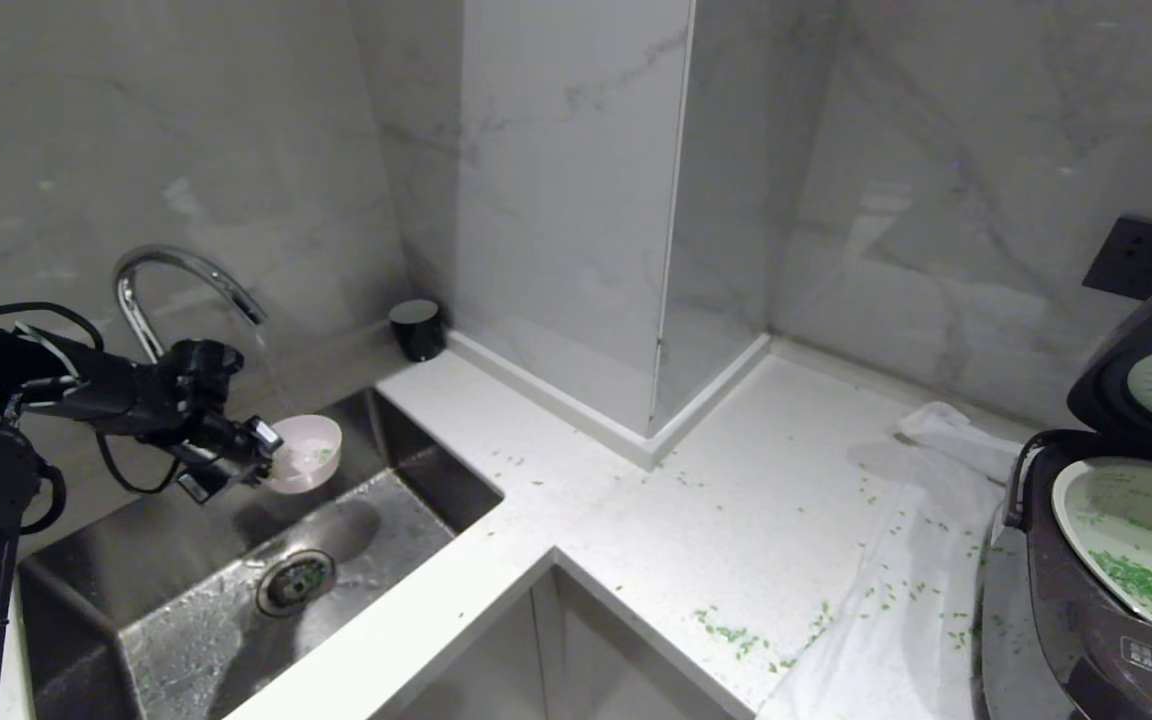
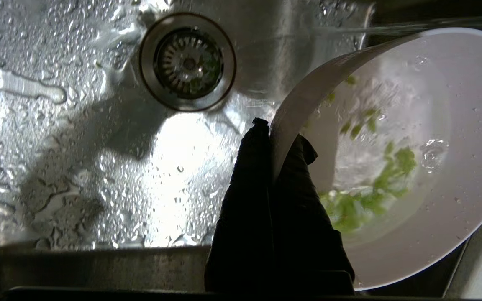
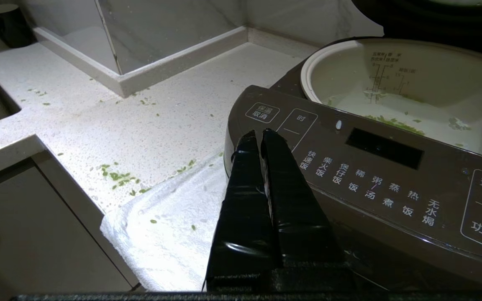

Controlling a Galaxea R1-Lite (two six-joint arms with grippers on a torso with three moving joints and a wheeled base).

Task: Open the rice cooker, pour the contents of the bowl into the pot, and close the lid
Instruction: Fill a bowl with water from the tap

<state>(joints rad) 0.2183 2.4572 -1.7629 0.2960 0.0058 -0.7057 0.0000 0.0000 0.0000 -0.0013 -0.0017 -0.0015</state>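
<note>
My left gripper (image 1: 271,455) (image 2: 275,133) is shut on the rim of the pale pink bowl (image 1: 308,452) (image 2: 412,167), held over the steel sink (image 1: 176,600) under the tap's thin stream. Water and green bits, the contents (image 2: 375,184), swirl inside the bowl. At the far right the rice cooker (image 1: 1066,600) (image 3: 370,175) stands with its lid (image 1: 1151,370) raised. Its white pot (image 1: 1136,540) (image 3: 412,92) holds some green bits. My right gripper (image 3: 260,134), shut and empty, is parked in front of the cooker's button panel.
A curved chrome tap (image 1: 171,280) arches over the sink, whose drain strainer (image 1: 296,580) (image 2: 188,62) lies below. A black cup (image 1: 417,328) stands in the corner. Green bits are scattered on the white counter (image 1: 636,520) and on a white towel (image 1: 886,620) under the cooker.
</note>
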